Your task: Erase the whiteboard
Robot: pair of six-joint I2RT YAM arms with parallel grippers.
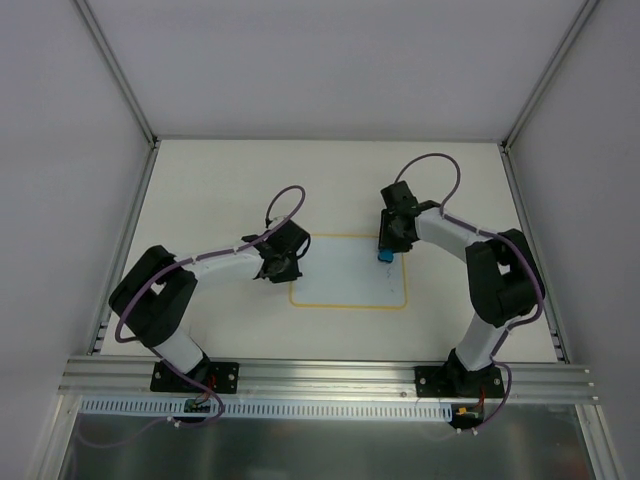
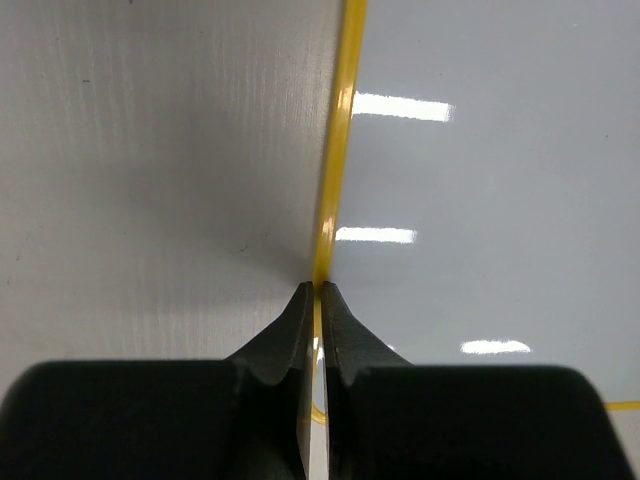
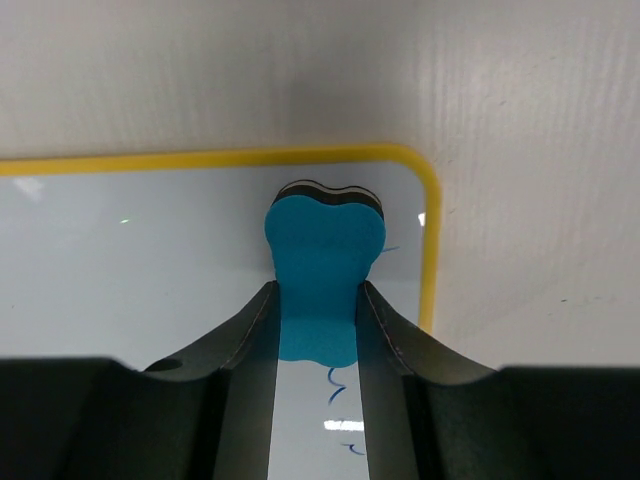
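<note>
Closest to my right wrist camera, the right hand [image 3: 318, 305] pinches a blue eraser [image 3: 325, 240] at the far right corner of the whiteboard [image 1: 345, 282], blue scribbles [image 3: 336, 385] just beside it. The left hand [image 2: 316, 292] is pressed together, empty, with its tips at the board's yellow left edge. The board lies flat, mid-way across the table [image 1: 220, 190].

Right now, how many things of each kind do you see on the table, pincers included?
whiteboard: 1
blue eraser: 1
pincers: 2 (left pincer, right pincer)
Total: 4
</note>
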